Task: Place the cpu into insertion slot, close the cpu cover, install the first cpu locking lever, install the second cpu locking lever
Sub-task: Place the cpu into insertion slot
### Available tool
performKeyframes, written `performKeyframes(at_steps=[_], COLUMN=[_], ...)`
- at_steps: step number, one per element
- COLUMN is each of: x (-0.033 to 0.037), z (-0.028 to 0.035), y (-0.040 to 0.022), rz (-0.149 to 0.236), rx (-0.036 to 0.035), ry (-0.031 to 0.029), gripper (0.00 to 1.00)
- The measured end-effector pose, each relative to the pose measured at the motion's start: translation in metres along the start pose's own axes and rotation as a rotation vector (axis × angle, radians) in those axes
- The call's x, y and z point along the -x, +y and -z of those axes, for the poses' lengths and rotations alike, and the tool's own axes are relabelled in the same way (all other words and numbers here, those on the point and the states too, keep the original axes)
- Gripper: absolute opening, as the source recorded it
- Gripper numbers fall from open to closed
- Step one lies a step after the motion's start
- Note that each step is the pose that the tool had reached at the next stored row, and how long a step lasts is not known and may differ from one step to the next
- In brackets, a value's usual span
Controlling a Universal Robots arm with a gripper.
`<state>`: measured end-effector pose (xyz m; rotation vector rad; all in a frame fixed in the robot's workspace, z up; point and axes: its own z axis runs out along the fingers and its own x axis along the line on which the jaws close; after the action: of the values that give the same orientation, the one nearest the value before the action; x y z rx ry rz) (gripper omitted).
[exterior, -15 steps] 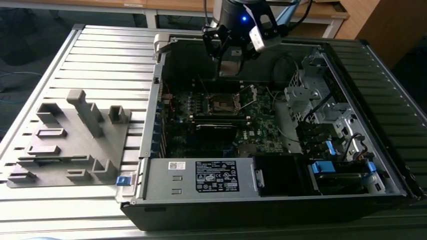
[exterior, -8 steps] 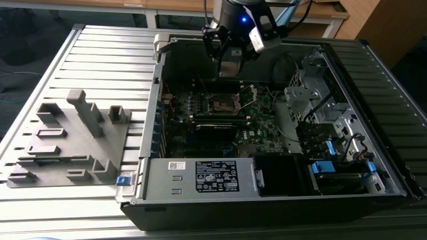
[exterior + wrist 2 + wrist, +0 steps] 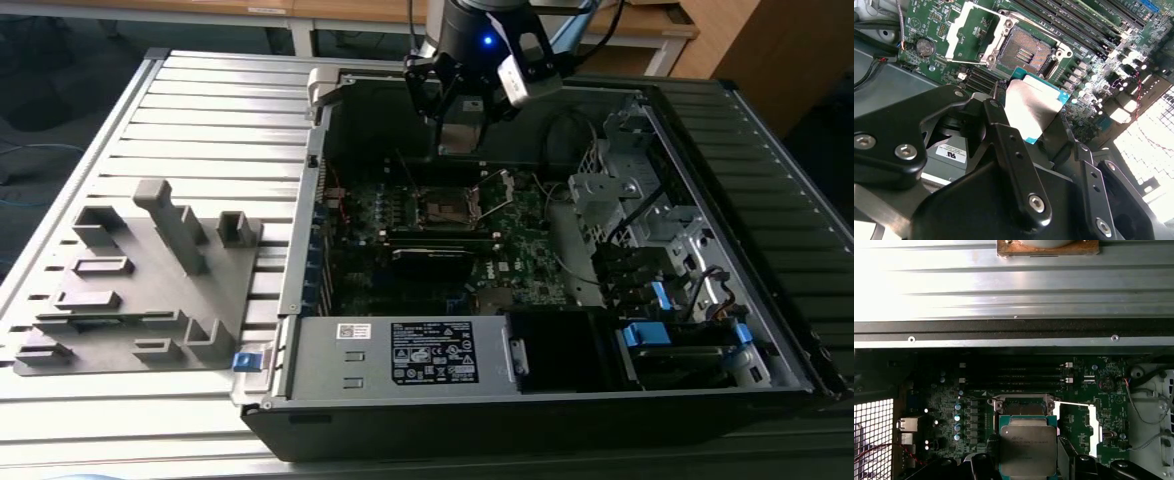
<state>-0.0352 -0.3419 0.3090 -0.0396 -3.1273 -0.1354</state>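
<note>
Well, claw: black claw (image 3: 1031,120) stood clamped on the chip's two opposite edges.
Cpu: small flat square cpu (image 3: 1028,450) with a dull silver-grey metal top, held above the bare insertion slot (image 3: 1021,406); faint engraved print on its top.
Cpu cover: thin silvery square metal frame (image 3: 1092,430), swung open beside the slot.
Labels: white printed label (image 3: 431,352) on the silver-grey power-supply box (image 3: 400,385).

Arm (image 3: 481,30) upright overhead, wrist pointing down, pincer (image 3: 1030,122) clamped on cpu (image 3: 1028,450) edges.
</note>
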Motion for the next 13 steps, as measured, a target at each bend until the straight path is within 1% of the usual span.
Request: performKeyframes(at_steps=[4, 7, 13], x=[0.0, 0.0, 0.0001], z=[-0.0001, -0.0018, -0.0099], y=[0.0, -0.0002, -0.0009], rz=[0.0, 0.0, 0.0], rx=[0.0, 0.0002, 0.0], ry=[0.0, -0.0001, 0.0], gripper=[0.54, 0.54, 0.54])
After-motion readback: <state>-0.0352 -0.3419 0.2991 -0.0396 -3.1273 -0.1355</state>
